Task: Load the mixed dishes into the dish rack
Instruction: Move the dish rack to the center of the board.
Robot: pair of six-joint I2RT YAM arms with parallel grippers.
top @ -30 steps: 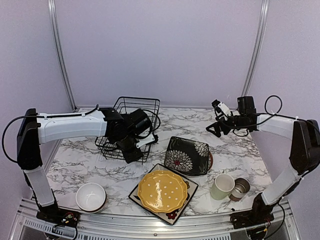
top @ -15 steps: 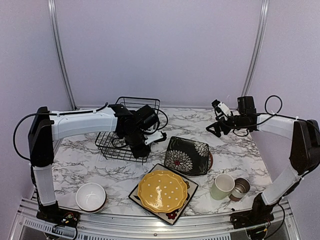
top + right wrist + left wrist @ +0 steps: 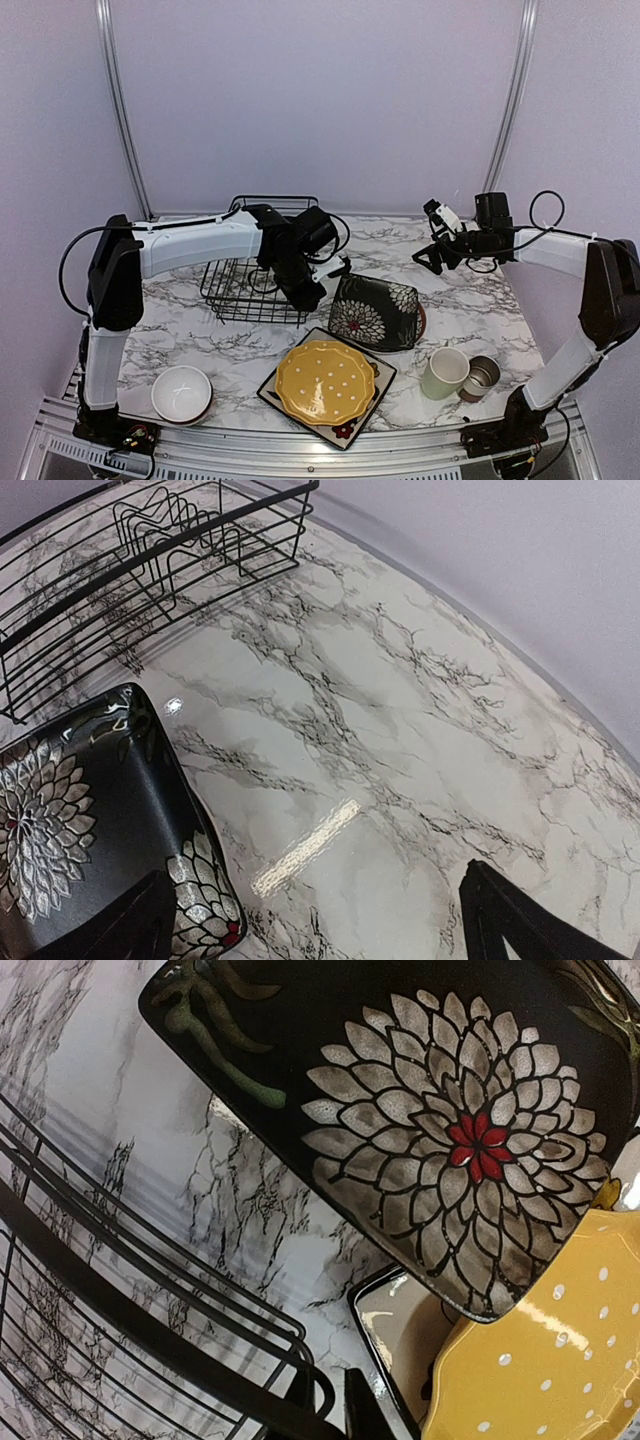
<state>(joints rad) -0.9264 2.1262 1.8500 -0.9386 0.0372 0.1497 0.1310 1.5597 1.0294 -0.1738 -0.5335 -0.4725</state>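
Note:
The black wire dish rack [image 3: 240, 290] stands at the back left of the marble table. My left gripper [image 3: 312, 295] is shut on the rack's near right corner wire [image 3: 150, 1330]. Just right of it a black square flowered plate [image 3: 375, 310] lies tilted on something. A yellow dotted plate [image 3: 325, 380] rests on a black-rimmed cream square plate [image 3: 345, 432] at the front centre. The white bowl [image 3: 181, 392] sits front left. The pale green mug [image 3: 444, 372] and small grey-brown cup [image 3: 482, 375] stand front right. My right gripper [image 3: 430, 255] hovers open at the back right, holding nothing.
Upright plate prongs [image 3: 170, 525] stand inside the rack, which holds no dishes. Bare marble [image 3: 400, 760] lies under the right gripper, with the flowered plate's edge [image 3: 70, 840] at its left. Purple walls close in the back and sides.
My left arm swung right and its jaws closed on the rack's corner. The rack has slid a little to the right, toward the flowered plate. The right arm has not moved.

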